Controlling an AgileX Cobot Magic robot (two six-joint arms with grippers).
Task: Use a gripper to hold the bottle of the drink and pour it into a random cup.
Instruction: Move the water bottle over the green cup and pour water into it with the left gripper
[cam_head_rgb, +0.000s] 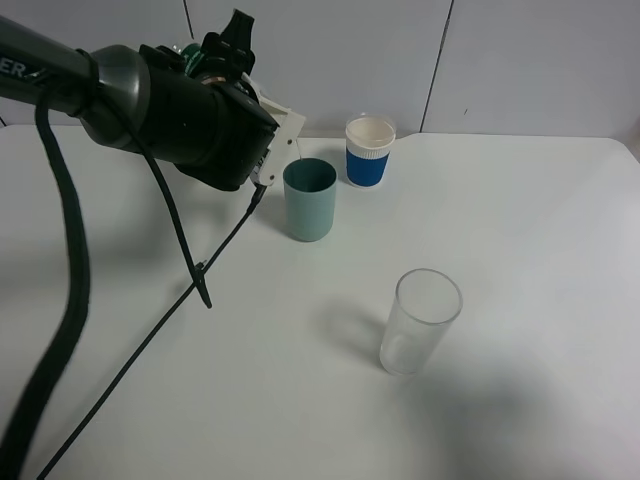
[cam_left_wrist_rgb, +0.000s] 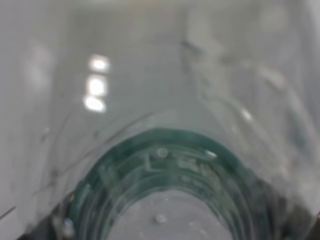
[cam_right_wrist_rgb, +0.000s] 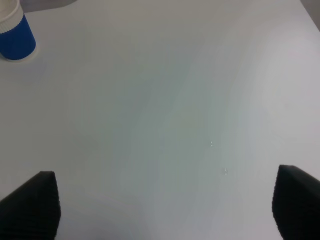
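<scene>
My left gripper (cam_head_rgb: 283, 128), black jaws on a bulky black body, is shut on the bottle of the drink and holds it tilted, mouth towards the teal cup (cam_head_rgb: 309, 200). The black body hides most of the bottle; a bit of its green label (cam_head_rgb: 190, 52) shows behind the gripper. A thin stream of liquid (cam_head_rgb: 298, 152) falls to the cup's rim. In the left wrist view the clear bottle (cam_left_wrist_rgb: 150, 75) fills the frame, with the green of its label showing. My right gripper (cam_right_wrist_rgb: 165, 210) is open and empty over bare table.
A white-and-blue cup (cam_head_rgb: 369, 152) stands just right of the teal cup; it also shows in the right wrist view (cam_right_wrist_rgb: 15, 35). A clear glass tumbler (cam_head_rgb: 420, 320) stands nearer the front. A black cable (cam_head_rgb: 190, 270) trails from the left arm across the white table (cam_head_rgb: 540, 240).
</scene>
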